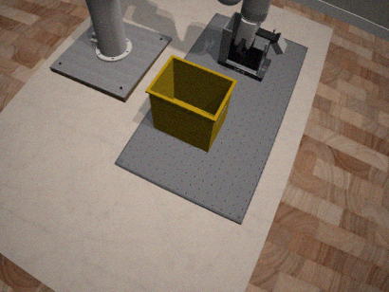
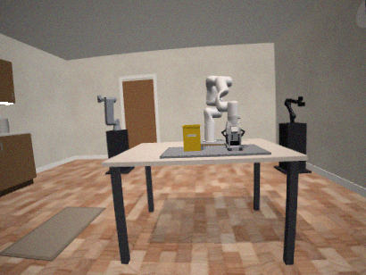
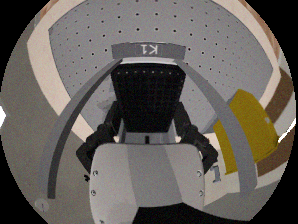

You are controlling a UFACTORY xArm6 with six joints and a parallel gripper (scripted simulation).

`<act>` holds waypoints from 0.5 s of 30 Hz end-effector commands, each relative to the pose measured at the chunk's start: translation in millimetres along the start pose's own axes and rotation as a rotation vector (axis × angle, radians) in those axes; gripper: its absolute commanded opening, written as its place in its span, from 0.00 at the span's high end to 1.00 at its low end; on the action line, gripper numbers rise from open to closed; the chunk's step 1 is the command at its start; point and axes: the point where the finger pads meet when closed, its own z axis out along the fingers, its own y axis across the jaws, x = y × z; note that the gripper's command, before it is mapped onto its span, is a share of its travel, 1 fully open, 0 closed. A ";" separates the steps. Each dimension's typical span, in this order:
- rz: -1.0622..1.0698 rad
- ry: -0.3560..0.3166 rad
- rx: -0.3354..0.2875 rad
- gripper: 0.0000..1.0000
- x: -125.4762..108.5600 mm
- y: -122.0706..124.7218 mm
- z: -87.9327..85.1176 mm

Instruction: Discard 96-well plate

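Observation:
The stack rack K1 (image 1: 247,54) stands at the far end of the grey perforated plate, behind the yellow bin W1 (image 1: 192,100). My gripper (image 1: 245,51) is down inside the rack and is shut on the upper 96-well plate (image 3: 147,104), a dark plate that still sits in the rack. In the wrist view my gripper (image 3: 147,108) has one finger on each long side of the plate, and the K1 label (image 3: 147,50) lies beyond it. The lower plate is hidden under the upper one. The bin stands upright and looks empty; it also shows in the wrist view (image 3: 248,129) at the right.
The arm's base (image 1: 112,45) stands on a grey mounting plate (image 1: 110,60) at the back left. The perforated plate runs toward the table's front right. In the exterior view, two other arms on black pedestals (image 2: 117,143) (image 2: 293,138) stand beyond the table.

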 end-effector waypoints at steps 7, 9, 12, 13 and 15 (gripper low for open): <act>0.000 0.004 0.002 1.00 1.5 -0.6 -2.8; 0.000 0.004 0.002 1.00 1.5 -0.6 -3.5; 0.000 0.004 0.002 1.00 1.5 -0.6 -4.8; 0.000 0.004 0.002 1.00 1.5 -0.6 -5.5; 0.000 0.004 0.002 1.00 1.5 -0.6 -6.9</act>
